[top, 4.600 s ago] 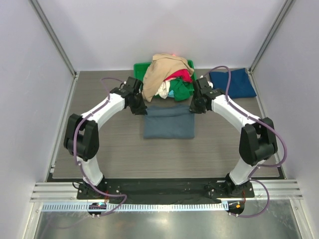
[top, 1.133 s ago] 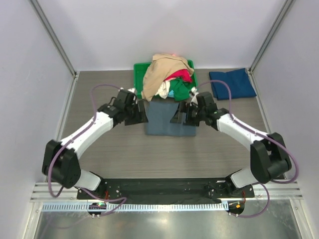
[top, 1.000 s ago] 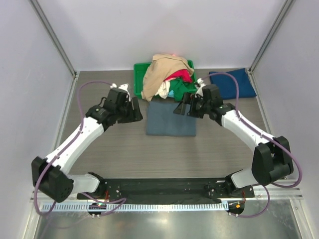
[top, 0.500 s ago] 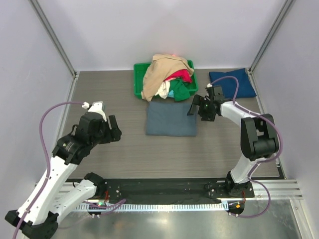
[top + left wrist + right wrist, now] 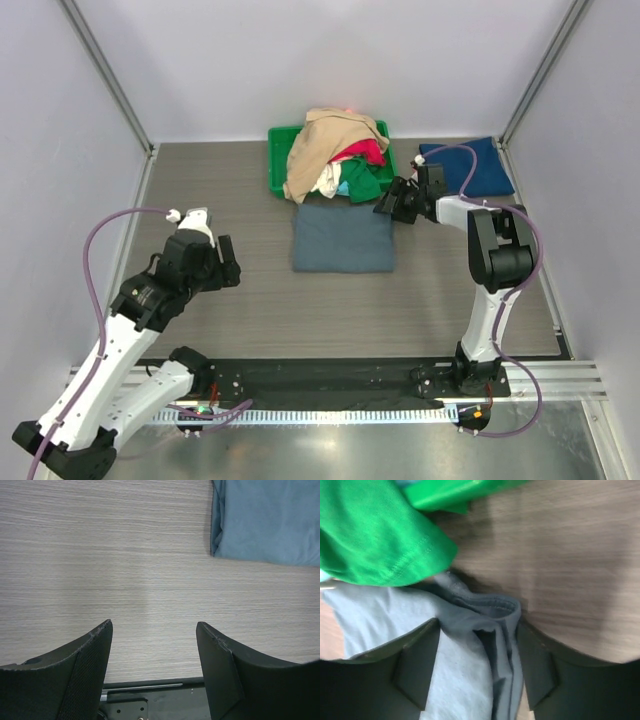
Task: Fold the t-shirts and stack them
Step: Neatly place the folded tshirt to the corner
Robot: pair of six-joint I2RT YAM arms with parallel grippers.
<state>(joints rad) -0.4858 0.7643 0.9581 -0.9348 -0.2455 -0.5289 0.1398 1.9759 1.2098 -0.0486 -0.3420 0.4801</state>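
Note:
A slate grey-blue t-shirt (image 5: 340,238) lies folded on the table in front of the bin; its left edge shows in the left wrist view (image 5: 265,520). My right gripper (image 5: 392,207) is at its far right corner. In the right wrist view the jaws (image 5: 477,625) stand partly apart with the bunched corner of grey cloth (image 5: 470,650) between them. A green t-shirt (image 5: 375,535) hangs just beyond. My left gripper (image 5: 226,262) hovers open and empty over bare table (image 5: 154,627), left of the shirt. A folded navy-teal t-shirt (image 5: 465,167) lies far right.
The green bin (image 5: 278,165) at the back holds a heap of tan (image 5: 325,135), red (image 5: 365,152), green (image 5: 365,182) and white (image 5: 328,182) t-shirts spilling over its front. The black base rail (image 5: 150,700) runs along the near edge.
The left arm has pulled back to the near left of the table. The right gripper has lowered onto the shirt's far right corner and its jaws have narrowed around the cloth.

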